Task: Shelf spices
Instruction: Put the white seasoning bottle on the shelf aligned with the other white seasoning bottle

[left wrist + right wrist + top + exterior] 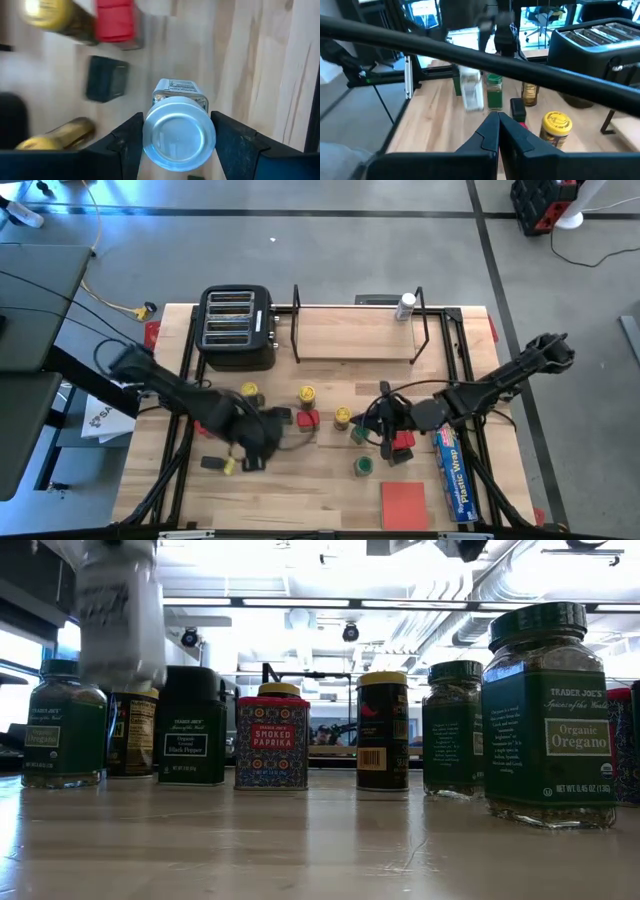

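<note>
Left wrist view: white-lidded spice jar [179,127] held between the left jaws [178,137] above the desk [260,60], gripped across its smooth, rigid, light lid (likely slippery); right jaws [498,131] closed, empty.

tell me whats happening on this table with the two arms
The left claw is shut on a small white-lidded spice jar, holding it above the wooden table. The right claw is shut and empty, near the middle of the table. One white-lidded jar already stands on the light-wood shelf with the black wire frame, beside the black four-slot toaster. The other spice jars and tins are on the table.
</note>
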Motion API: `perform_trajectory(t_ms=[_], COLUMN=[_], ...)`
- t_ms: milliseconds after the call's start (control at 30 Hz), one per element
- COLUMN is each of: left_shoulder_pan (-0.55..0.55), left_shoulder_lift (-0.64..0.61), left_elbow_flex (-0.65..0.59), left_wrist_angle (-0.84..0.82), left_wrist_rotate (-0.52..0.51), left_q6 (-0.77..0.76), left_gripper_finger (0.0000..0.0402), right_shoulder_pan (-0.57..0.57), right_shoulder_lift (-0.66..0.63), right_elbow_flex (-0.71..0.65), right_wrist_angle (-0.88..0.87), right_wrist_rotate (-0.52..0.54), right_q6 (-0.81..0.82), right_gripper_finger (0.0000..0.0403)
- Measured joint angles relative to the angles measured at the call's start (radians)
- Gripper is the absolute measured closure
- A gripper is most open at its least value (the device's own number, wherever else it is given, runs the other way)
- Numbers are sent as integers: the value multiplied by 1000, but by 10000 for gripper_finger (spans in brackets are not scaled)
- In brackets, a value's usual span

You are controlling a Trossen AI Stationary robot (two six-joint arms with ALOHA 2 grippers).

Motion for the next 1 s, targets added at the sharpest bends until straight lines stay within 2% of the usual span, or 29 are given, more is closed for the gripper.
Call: perform_trajectory(t_ms=[167, 300, 533, 667, 833, 1000], left_shoulder_pan=[-17, -5, 28, 41, 31, -28], left_shoulder_lift=[135, 225, 279, 241, 198, 98], left_elbow_flex=[0, 2, 1, 1, -3, 2], left_wrist_angle=[47, 62, 183, 208, 187, 159], left_wrist_rotate=[62, 64, 55, 65, 23, -61], left_q6=[-21, 2, 57, 60, 58, 15], left_gripper_finger=[207, 205, 177, 173, 171, 170], right_shoulder_pan=[58, 91, 121, 121, 121, 121], right_shoulder_lift=[0, 0, 0, 0, 6, 108], right_elbow_flex=[0, 0, -1, -1, -1, 3], right_wrist_angle=[0, 0, 3, 3, 33, 240], right_wrist_rotate=[71, 118, 145, 122, 80, -24], right_q6=[64, 101, 140, 170, 189, 51], right_gripper_finger=[402, 402, 402, 402, 402, 402])
